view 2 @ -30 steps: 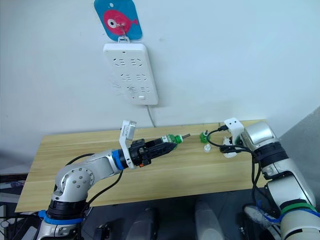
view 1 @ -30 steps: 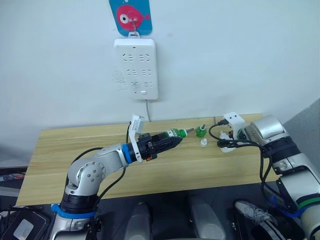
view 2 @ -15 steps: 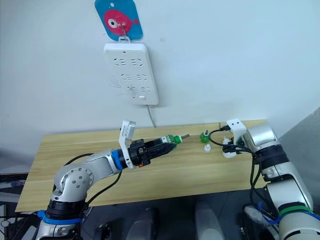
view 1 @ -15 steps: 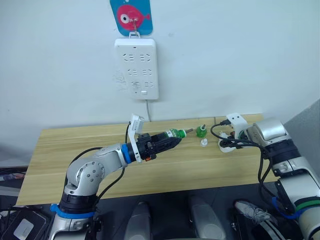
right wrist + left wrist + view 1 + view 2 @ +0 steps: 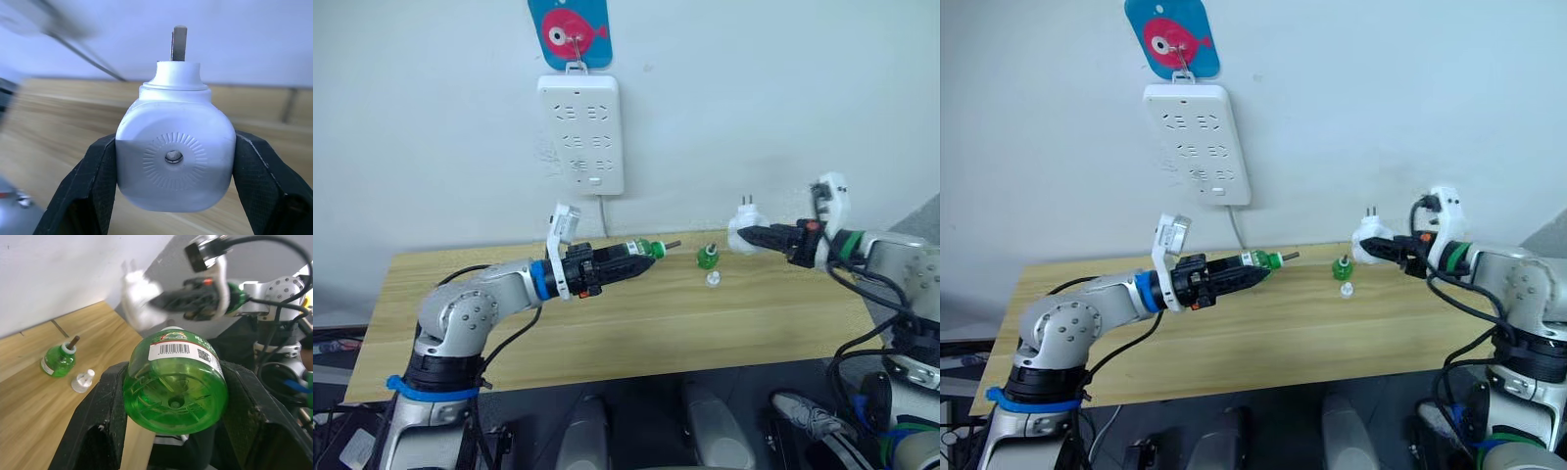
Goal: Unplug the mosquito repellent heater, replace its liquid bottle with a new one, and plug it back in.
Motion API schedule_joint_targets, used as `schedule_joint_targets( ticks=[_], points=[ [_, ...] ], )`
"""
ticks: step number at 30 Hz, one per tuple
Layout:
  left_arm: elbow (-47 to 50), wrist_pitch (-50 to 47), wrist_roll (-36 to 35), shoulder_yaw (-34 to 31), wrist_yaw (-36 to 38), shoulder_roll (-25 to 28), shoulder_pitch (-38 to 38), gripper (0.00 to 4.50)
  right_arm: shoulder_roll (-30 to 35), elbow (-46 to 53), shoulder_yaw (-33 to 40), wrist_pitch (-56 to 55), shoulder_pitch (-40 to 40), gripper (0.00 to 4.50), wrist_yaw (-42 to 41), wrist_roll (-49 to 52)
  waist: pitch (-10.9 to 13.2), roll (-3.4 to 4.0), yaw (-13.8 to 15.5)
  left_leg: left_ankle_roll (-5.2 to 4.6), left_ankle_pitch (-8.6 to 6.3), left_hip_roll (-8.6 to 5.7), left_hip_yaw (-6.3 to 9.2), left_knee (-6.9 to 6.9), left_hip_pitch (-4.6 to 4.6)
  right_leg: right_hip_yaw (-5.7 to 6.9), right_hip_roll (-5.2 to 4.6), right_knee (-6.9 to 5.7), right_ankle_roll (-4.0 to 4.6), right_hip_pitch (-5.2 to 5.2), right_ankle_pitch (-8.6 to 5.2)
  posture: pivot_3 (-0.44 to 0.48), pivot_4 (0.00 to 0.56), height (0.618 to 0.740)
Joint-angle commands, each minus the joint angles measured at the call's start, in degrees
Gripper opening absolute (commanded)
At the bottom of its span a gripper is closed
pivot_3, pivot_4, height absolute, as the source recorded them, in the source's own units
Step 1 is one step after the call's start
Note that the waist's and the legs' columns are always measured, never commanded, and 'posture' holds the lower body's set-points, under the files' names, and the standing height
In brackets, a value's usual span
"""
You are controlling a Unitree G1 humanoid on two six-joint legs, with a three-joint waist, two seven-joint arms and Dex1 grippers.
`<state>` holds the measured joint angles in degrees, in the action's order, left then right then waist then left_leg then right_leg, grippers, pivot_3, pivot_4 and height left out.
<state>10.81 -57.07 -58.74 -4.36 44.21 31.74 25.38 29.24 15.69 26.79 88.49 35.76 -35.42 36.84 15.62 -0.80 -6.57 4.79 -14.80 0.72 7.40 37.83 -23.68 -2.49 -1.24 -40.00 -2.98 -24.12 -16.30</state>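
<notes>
The white mosquito repellent heater (image 5: 742,238) hangs in the air above the table's right part, prongs pointing up, with my right gripper (image 5: 754,238) shut on its sides. In the right wrist view its round-holed face (image 5: 173,156) sits between the black fingers (image 5: 95,178). My left gripper (image 5: 625,260) is shut on a green liquid bottle (image 5: 636,252) held level, its wick aimed at the heater, a short gap apart. The bottle's base (image 5: 175,387) faces the left wrist camera. Another small green bottle (image 5: 707,258) with a wick stands on the table between them.
A white cap (image 5: 713,280) lies on the wooden table (image 5: 636,333) just in front of the small bottle. The white multi-socket strip (image 5: 580,134) hangs on the wall behind, under a blue fish hook, its cord running down behind the table.
My right gripper has lifted the heater off the table's right end and swung it up toward the middle. The left gripper with its bottle has shifted slightly left and up.
</notes>
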Motion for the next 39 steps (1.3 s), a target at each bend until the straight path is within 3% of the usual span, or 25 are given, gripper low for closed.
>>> schedule_joint_targets(
  ticks=[1,10,19,39],
  points=[
    [-0.07,-3.04,-3.53,-2.29,3.88,2.88,2.33,2.32,-0.9,4.02,5.9,3.35,1.6,2.93,-4.51,12.6,0.0,0.0,-0.04,0.0,0.0,0.0,0.0,0.0,0.0,0.01,0.0,0.0,0.0,0.0,0.0,-0.196,0.226,0.725],
    [-0.94,-8.05,-7.65,-3.9,7.48,5.9,7.14,2.32,-1.77,0.87,4.94,4.01,2.6,2.93,3.26,33.59,0.0,0.0,-0.17,0.0,0.0,0.01,0.0,-0.01,0.0,0.01,0.0,0.0,0.0,0.0,0.0,-0.179,0.22,0.725],
    [0.4,-9.78,-8.98,-4.0,9.36,7.14,7.09,2.32,-1.67,-1.54,1.94,2.13,2.14,2.93,11.18,44.01,-0.01,0.01,-0.25,0.0,0.0,0.02,0.0,-0.02,-0.01,0.01,0.0,-0.01,0.0,-0.02,0.0,-0.166,0.218,0.725],
    [0.18,-9.87,-9.15,-2.62,10.15,5.43,8.28,2.32,9.26,-1.58,-10.83,-13.66,-3.29,2.93,20.76,63.15,-0.01,0.01,-0.01,0.0,0.0,0.02,-0.01,0.0,-0.03,0.0,0.01,0.0,-0.01,-0.03,0.0,-0.168,0.218,0.725]
  ],
)
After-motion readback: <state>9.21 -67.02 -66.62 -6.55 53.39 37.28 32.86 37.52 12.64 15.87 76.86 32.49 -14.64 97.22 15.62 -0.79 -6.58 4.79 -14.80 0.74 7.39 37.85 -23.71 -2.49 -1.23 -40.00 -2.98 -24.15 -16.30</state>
